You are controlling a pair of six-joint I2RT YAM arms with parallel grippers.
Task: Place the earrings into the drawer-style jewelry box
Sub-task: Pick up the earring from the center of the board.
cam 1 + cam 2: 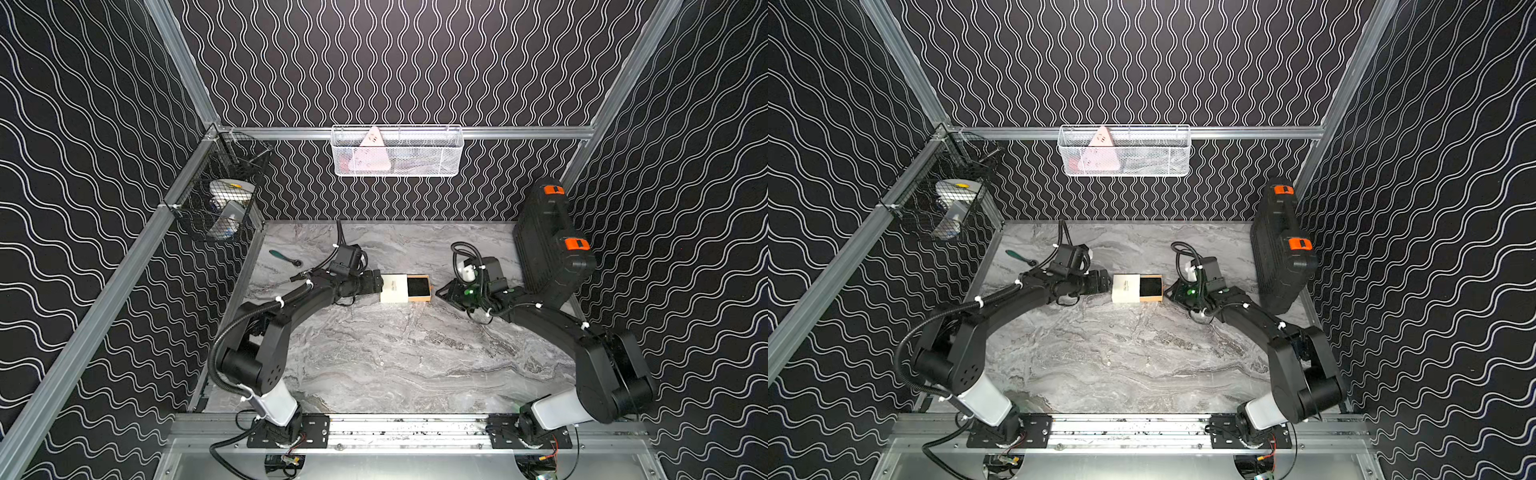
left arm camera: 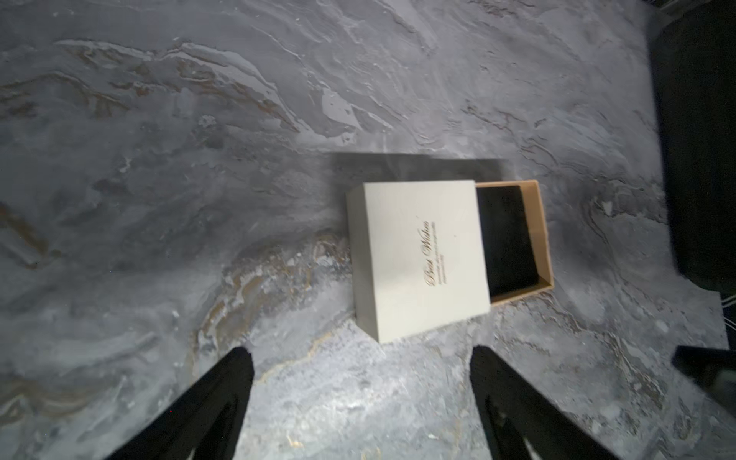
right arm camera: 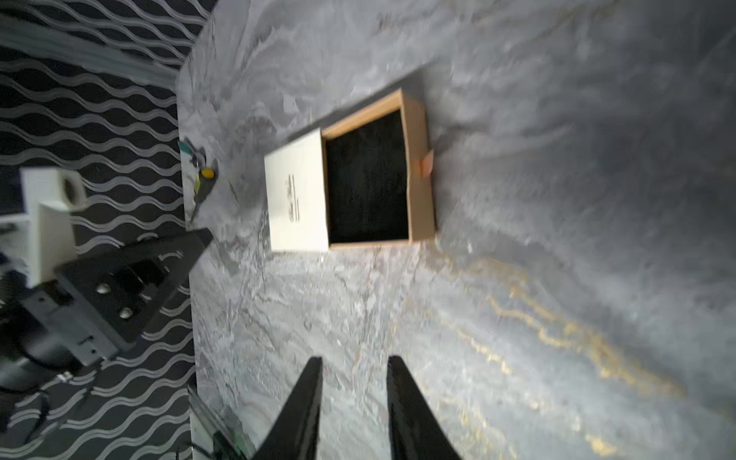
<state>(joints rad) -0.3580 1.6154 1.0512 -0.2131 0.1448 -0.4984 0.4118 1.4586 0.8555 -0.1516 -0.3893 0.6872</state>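
Wavy-lined black walls (image 1: 395, 62) stood around the gray marble table (image 1: 374, 365). The left gripper (image 2: 360, 352), spread wide and empty, was at 9 o'clock of the jewelry box (image 1: 395, 289), which lay near the table's middle, tray (image 1: 419, 286) partly out. At 3 o'clock the right gripper (image 3: 354, 360) stood slightly spread, empty.

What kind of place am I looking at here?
Probably a robot test cell in a lab: an aluminium frame boxes in wave-patterned walls, and the left arm and right arm are bolted to a rail beside a marble-look tabletop.
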